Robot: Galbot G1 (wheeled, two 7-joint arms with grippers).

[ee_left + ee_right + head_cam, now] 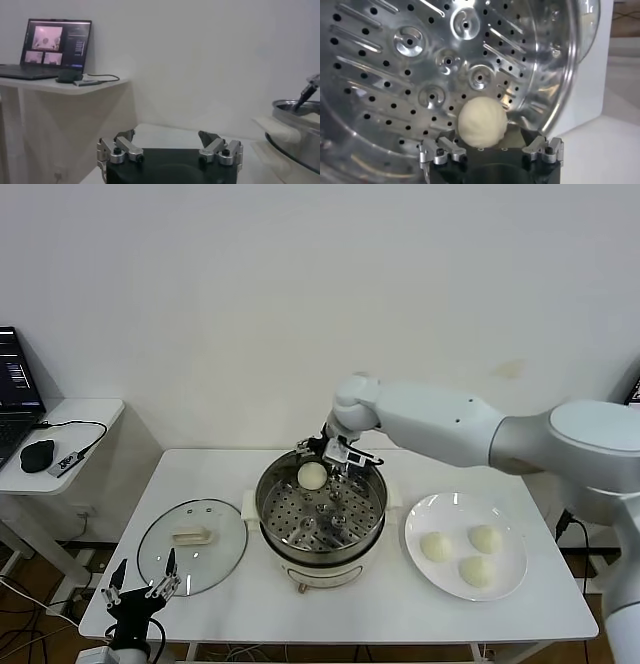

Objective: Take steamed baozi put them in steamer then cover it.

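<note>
**One bun in the pot, three waiting on the plate**

One steamed baozi (313, 475) lies on the perforated tray inside the steamer (321, 555), near the far wall of the pot. My right gripper (340, 458) hangs just above the steamer's far rim. In the right wrist view that bun (481, 122) sits between the spread fingers (441, 150), resting on the tray, and I see neither pad pressing it; the pincer stands apart and holds nothing.

Three more buns (436, 546) lie on the white plate (508, 533) to the right of the steamer, well apart from the pincer.

My left gripper (140, 589) is held well above the near left corner of the table (400, 609), fingers spread and empty, just in front of the glass lid (192, 545) lying flat beside the steamer.

A laptop (56, 49) stands on the side desk with its screen lit, but I cannot read any writing on it, and I make out no brand or label on the steamer.
</note>
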